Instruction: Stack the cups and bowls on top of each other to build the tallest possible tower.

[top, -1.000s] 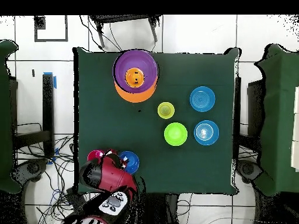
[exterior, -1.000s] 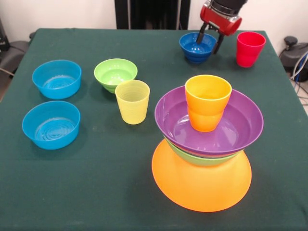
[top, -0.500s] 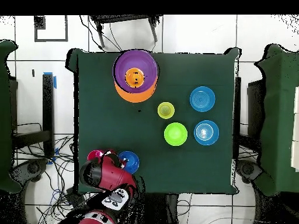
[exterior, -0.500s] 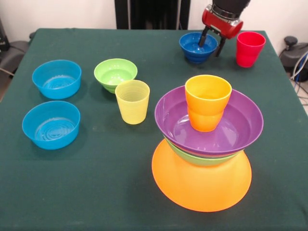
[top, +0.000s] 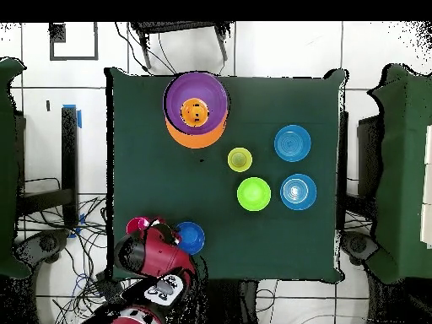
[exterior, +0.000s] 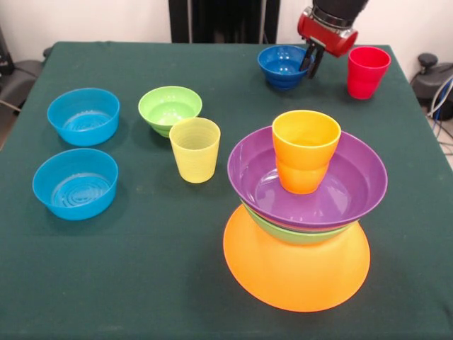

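My gripper [exterior: 310,65] is at the table's far right, shut on the right rim of the small dark blue bowl [exterior: 282,65]. The red cup [exterior: 367,71] stands upright just right of it. The tower [exterior: 304,212] stands at the near right: the huge orange bowl [exterior: 297,276] upside down as base, the large green bowl [exterior: 297,234], the large purple bowl [exterior: 354,185], and the orange cup [exterior: 306,152] upright inside it. The yellow cup [exterior: 195,150] stands left of the tower. In the overhead view the dark blue bowl [top: 191,237] shows beside the arm's red head [top: 152,256].
The small green bowl [exterior: 170,108] sits behind the yellow cup. Two light blue bowls [exterior: 83,115] [exterior: 75,183] sit at the left, one behind the other. The green table [exterior: 141,269] has open cloth at the near left.
The fingers have closed together on the dark blue bowl's rim. The bowl has shifted a little to the left and toward the robot in the front view.
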Tool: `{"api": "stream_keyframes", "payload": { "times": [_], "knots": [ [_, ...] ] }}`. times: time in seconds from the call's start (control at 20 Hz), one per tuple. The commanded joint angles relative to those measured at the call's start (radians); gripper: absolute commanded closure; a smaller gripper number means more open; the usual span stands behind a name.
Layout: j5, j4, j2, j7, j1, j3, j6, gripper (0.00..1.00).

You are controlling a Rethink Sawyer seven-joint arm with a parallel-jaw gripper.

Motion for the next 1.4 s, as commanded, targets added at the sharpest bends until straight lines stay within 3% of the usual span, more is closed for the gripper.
{"api": "stream_keyframes", "payload": {
  "times": [0.05,0.3,0.5,0.6,0.75,1.1,1.4],
  "knots": [
    [0.022,-0.04,-0.037,0.152,0.045,-0.011,0.151,1.0],
    [-0.06,-0.188,-0.106,0.065,0.075,-0.155,0.396,1.0],
    [-0.159,-0.324,-0.146,-0.025,0.057,-0.21,0.517,1.0],
    [-0.212,-0.408,-0.133,-0.05,0.075,-0.263,0.549,1.0],
    [-0.281,-0.502,-0.125,-0.068,0.072,-0.28,0.565,1.0],
    [-0.391,-0.689,-0.128,-0.141,-0.009,-0.198,0.646,1.0],
    [-0.447,-0.838,-0.134,-0.235,-0.093,-0.092,0.798,1.0]
  ]
}}
